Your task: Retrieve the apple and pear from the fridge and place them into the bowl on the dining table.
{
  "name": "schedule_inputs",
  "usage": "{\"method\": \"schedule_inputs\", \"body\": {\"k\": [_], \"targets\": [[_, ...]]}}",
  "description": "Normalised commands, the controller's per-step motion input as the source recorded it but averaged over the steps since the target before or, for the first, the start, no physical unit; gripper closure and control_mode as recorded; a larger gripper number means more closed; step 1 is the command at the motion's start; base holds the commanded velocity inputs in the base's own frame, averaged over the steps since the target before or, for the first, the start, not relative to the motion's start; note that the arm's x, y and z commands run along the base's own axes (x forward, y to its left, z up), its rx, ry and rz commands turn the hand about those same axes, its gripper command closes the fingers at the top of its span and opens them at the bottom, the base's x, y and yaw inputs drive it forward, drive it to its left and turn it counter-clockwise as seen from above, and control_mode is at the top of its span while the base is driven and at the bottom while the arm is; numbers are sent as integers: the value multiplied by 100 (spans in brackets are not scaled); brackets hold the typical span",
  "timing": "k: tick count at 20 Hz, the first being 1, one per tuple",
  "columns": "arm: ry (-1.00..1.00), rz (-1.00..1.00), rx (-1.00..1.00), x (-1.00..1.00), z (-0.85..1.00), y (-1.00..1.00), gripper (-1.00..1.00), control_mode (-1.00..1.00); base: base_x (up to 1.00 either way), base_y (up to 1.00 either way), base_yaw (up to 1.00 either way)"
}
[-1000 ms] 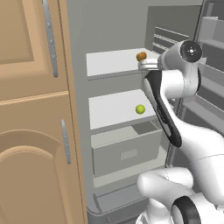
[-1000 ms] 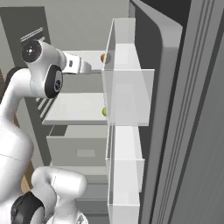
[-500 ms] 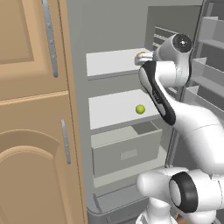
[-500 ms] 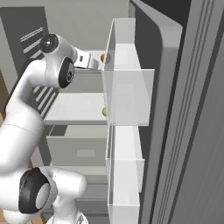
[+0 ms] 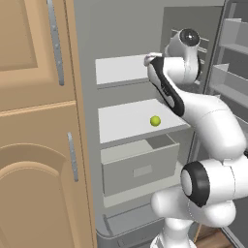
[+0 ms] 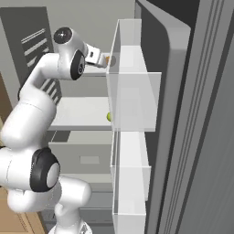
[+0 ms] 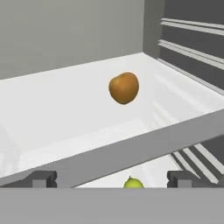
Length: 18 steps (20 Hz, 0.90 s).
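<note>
Fridge (image 5: 126, 29) open, door swung aside with clear door bins (image 6: 132, 98). Upper shelf (image 5: 121, 70) carrying an orange-brown fruit (image 7: 124, 88), probably the apple, sitting well back on the white surface. Middle shelf (image 5: 131, 121) carrying a small yellow-green fruit (image 5: 155, 121), likely the pear, near its front right; same fruit glimpsed below the upper shelf edge in the hand view. Grey drawer (image 5: 138, 167) beneath, pulled partly out. Gripper (image 7: 112, 179) at the front edge of the upper shelf, jaws spread to full width, holding nothing, well short of the brown fruit. Tan cabinet (image 5: 38, 145) standing left of the fridge.
</note>
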Motion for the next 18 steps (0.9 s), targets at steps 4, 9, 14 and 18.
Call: {"method": "schedule_inputs", "body": {"k": [4, 9, 14, 18], "targets": [[3, -8, 0, 38, -1, -3, -100, -100, 0, 0, 0], [1, -9, 0, 29, 0, -7, -100, -100, 0, 0, 0], [1, -5, 0, 29, -1, -14, -100, -100, 0, 0, 0], [1, -3, 0, 30, -11, -13, -100, -100, 0, 0, 0]]}}
